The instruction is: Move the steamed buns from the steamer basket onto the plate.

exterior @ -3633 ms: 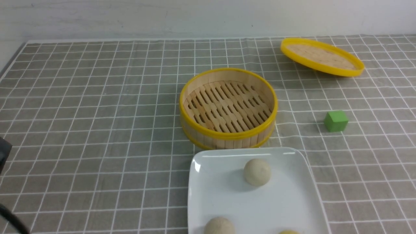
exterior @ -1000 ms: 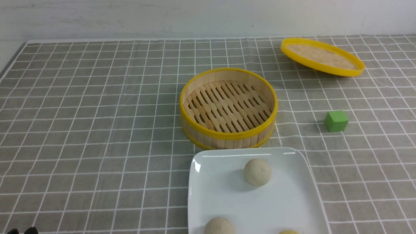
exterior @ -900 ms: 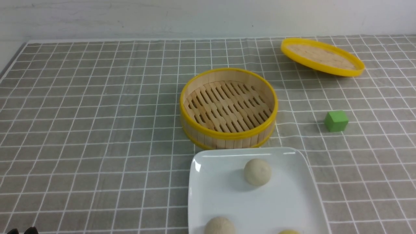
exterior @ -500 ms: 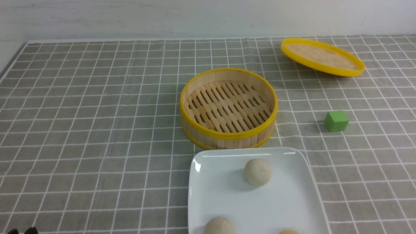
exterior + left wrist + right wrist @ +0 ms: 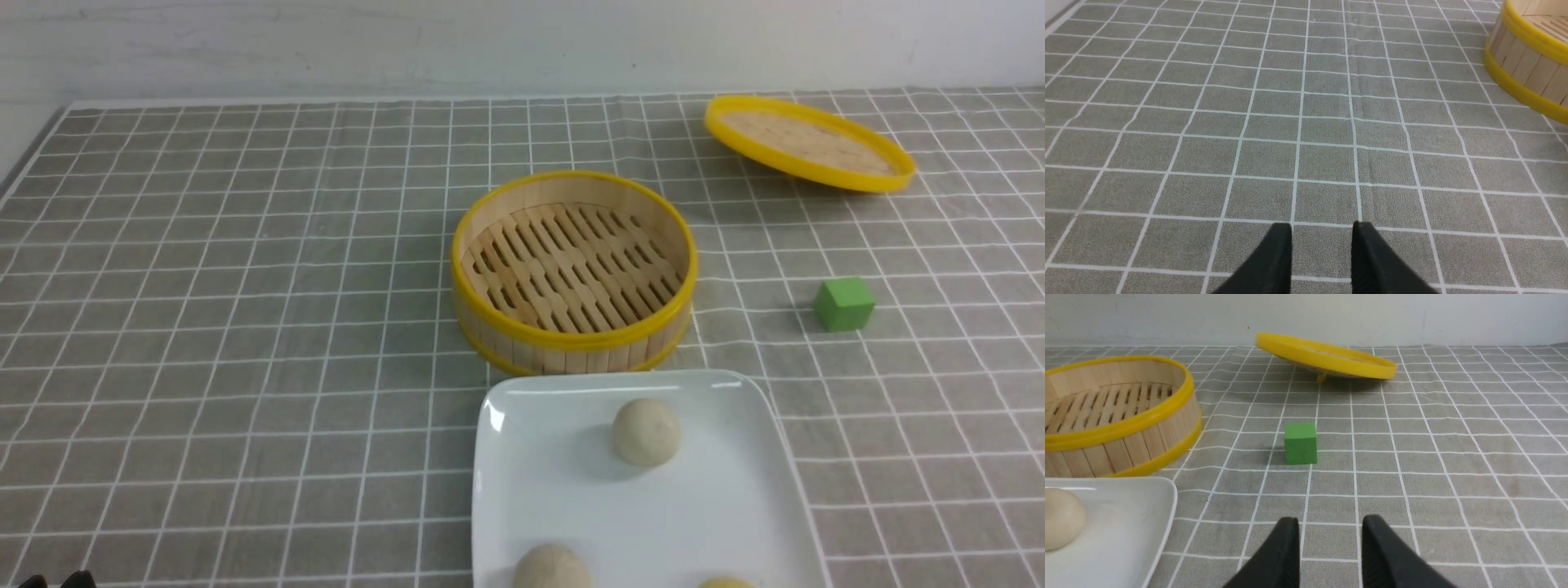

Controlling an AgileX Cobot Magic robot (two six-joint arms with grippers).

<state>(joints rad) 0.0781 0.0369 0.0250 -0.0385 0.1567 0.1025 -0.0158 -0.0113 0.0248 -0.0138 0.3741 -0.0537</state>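
A grey cloth with a white grid [image 5: 245, 327] covers the surface, which ends at a plain white wall [image 5: 408, 41]; the steamer basket [image 5: 574, 335] stands empty at centre, its lid [image 5: 808, 147] tilted at the far right, a green cube [image 5: 844, 304] between lid and plate; the white plate [image 5: 735, 506] lies just in front of the basket, carrying the steamed buns [image 5: 647, 432], two of them cut off by the frame's lower edge; the left gripper [image 5: 1322, 234] and right gripper [image 5: 1331, 528] hang with jaws parted, holding nothing.
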